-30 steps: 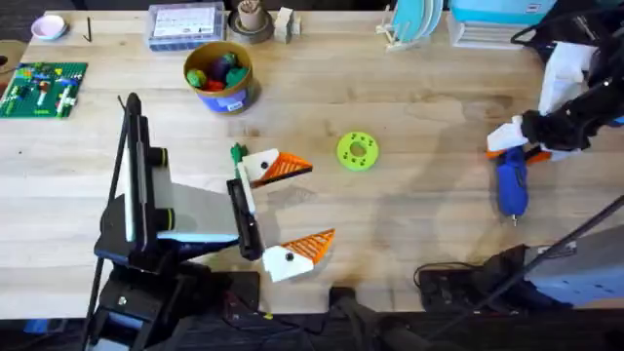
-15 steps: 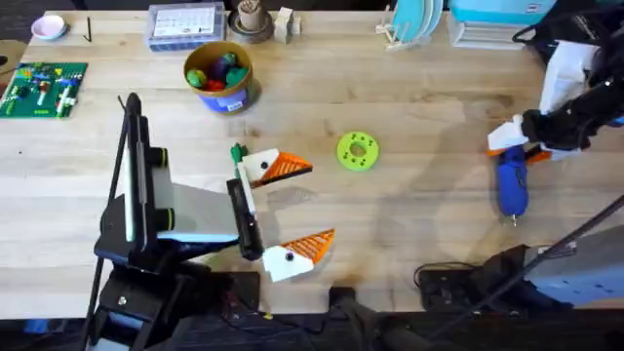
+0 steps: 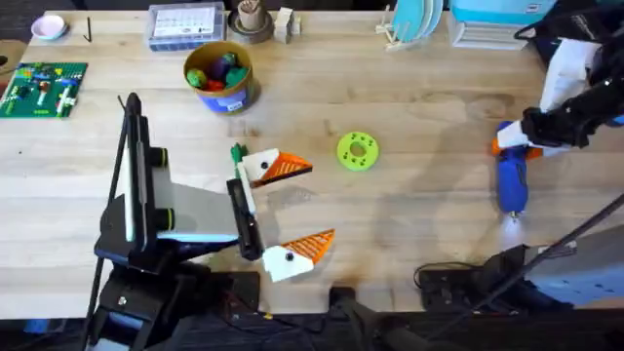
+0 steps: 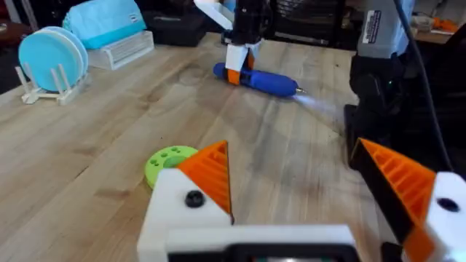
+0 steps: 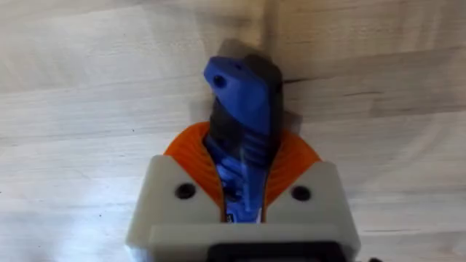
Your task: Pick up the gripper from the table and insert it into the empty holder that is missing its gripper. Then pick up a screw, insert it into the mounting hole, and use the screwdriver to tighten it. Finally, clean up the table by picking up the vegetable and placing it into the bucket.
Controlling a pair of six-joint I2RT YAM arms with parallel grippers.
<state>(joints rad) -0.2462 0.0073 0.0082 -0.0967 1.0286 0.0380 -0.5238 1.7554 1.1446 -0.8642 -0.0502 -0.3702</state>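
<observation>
The blue screwdriver (image 3: 512, 183) lies on the table at the right, its thin tip toward the front edge. My right gripper (image 3: 511, 147) is shut on its rear end; white fingers with orange pads (image 5: 191, 156) squeeze the blue body (image 5: 244, 94). My left gripper (image 3: 292, 209) stands open at the table's middle, with one finger (image 3: 276, 166) farther back and the other (image 3: 297, 252) nearer. The small green vegetable (image 3: 237, 153) lies just beside the far finger. The bucket (image 3: 219, 76) with toy food stands at the back left. The loose gripper, holder and screw are out of view.
A bright green disc with holes (image 3: 357, 151) lies right of the left gripper. A Lego board (image 3: 44, 88), a clear parts box (image 3: 185, 24) and a plate rack (image 3: 414, 24) line the back. Black gear (image 3: 458, 283) sits at the front edge.
My right gripper has closed on the screwdriver's rear end. A bright spot now glows on the table at the tip. The left arm has not moved.
</observation>
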